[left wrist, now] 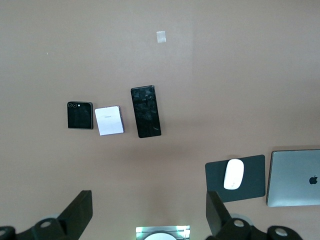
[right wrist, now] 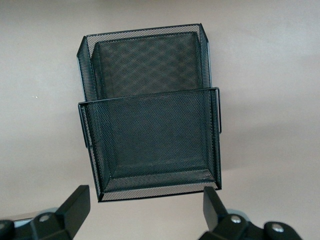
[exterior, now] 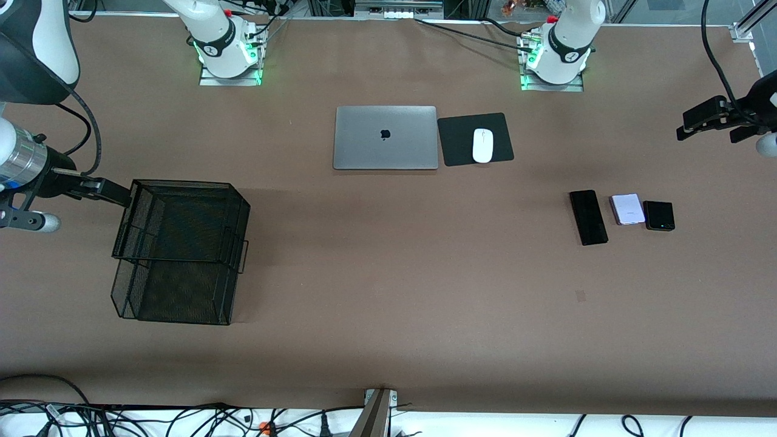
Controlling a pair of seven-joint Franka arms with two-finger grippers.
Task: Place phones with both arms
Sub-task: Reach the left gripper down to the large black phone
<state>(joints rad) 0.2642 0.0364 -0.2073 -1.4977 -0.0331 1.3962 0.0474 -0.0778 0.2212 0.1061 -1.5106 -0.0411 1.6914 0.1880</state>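
Note:
Three phones lie flat in a row toward the left arm's end of the table: a long black slab, a small pale lavender-white one and a small squarish black one. My left gripper hangs open and empty over the table's edge at that end, apart from the phones. At the right arm's end, my right gripper hovers open and empty beside a black mesh basket.
A shut silver laptop lies midway between the arm bases. Beside it is a white mouse on a black pad. The two-tier basket holds nothing. A small tape mark is nearer the front camera than the phones.

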